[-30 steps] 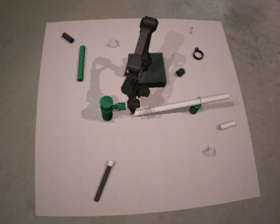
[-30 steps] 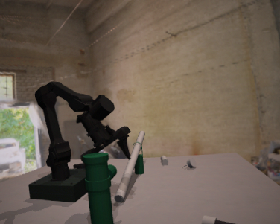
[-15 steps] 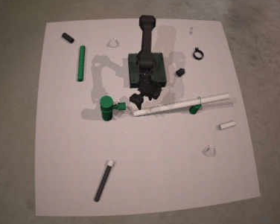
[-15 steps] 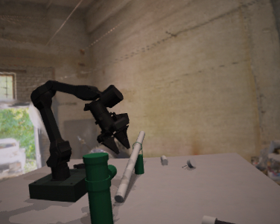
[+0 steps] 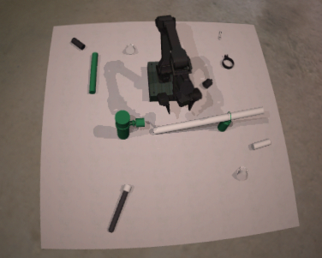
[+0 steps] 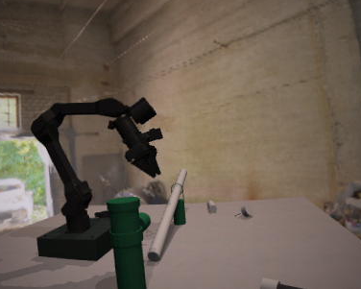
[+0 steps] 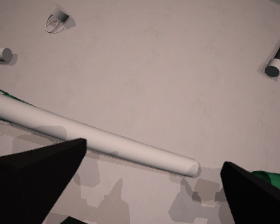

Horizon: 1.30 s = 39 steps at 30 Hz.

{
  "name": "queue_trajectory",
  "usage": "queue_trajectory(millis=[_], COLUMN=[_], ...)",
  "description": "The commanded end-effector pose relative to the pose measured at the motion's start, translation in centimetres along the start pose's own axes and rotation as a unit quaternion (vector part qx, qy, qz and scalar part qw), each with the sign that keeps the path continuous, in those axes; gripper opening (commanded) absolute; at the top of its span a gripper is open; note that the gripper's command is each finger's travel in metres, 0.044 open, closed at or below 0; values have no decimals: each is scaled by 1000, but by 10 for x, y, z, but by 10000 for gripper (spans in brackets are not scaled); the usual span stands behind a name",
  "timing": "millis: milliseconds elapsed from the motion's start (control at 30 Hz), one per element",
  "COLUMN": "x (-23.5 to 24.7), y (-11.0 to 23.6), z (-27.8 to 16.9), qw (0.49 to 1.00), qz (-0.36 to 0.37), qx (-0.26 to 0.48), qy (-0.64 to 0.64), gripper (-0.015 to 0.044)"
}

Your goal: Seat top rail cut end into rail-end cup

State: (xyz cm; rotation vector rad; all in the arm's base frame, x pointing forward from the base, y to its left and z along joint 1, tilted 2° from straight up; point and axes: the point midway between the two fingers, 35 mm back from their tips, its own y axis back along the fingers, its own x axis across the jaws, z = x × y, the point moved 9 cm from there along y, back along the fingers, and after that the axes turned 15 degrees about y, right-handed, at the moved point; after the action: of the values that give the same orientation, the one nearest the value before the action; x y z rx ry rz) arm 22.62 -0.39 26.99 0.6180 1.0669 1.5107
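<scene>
The big green post (image 5: 122, 125) (image 6: 127, 241) stands upright left of the middle of the mat. Its rail-end cup (image 5: 140, 122) (image 6: 144, 220) hangs on the band near the post cap and faces right. The white rail (image 5: 207, 120) (image 6: 167, 218) (image 7: 94, 136) runs through the loop cap on the small green post (image 5: 223, 126) (image 6: 180, 212). Its cut end (image 5: 154, 130) (image 7: 188, 168) rests low on the mat, a short gap from the cup and outside it. My gripper (image 5: 177, 106) (image 6: 151, 168) (image 7: 154, 157) is open and empty, above the rail and clear of it.
The arm's dark base (image 5: 157, 84) sits behind the rail. Loose parts lie around: a green pipe (image 5: 92, 73), a short black tube (image 5: 78, 44), a black band (image 5: 228, 62), a short white tube (image 5: 261, 144), a dark pipe with a white end (image 5: 119, 209) and two wire clamps (image 5: 131, 49) (image 5: 242, 172).
</scene>
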Motion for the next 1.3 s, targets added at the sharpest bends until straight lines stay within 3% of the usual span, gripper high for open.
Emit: queue_trajectory(millis=[0,167,333,467,633,700,1033,1267], x=[2,3,10,17,29,31,31,36], y=[7,1,-26,-51,-84,-88,-90,-119], z=[0,3,15,24,31,31,31,15], qw=[1000,1000,967,892,752,729,729,729], qz=[-5,2,50,111,200,213,213,213], qx=[-6,10,71,109,128,128,128,128], qy=[-27,22,241,424,615,637,637,637], gripper=[440,440,440,440,440,440,440,440])
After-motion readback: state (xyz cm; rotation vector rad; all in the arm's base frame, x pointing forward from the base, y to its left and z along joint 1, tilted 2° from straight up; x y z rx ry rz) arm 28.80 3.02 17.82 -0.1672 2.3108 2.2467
